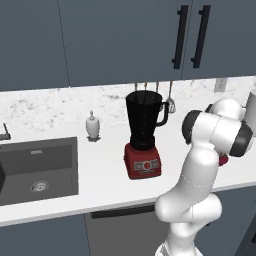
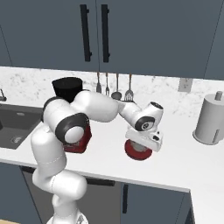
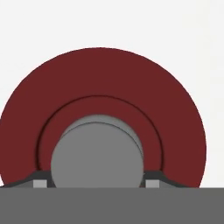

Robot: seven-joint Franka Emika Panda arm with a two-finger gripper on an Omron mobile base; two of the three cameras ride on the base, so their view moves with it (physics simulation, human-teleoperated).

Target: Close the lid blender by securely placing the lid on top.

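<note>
Dark steel sink [image 1: 37, 172] sunk into the white stone bench [image 1: 100, 175] at far left, then a small white bottle [image 1: 92, 125], then the tall dark translucent blender jar on its red square base [image 1: 144, 135] — rim open, no lid yet. Further right, near the bench's front edge, the small round red lid with a grey central knob [image 3: 103, 113], lying flat, well apart from the blender. Gripper [image 2: 141, 145] down over it, fingers [image 3: 39, 180] spread to either side of the knob [image 3: 97, 153], seemingly just beside it; contact hard to confirm. Probably light, rigid and smooth — best taken by the knob, squarely, to avoid tilt. Left base view hides the lid behind the arm; right base view shows its red edge [image 2: 133, 154], plus a paper towel roll on a stand at far right.
</note>
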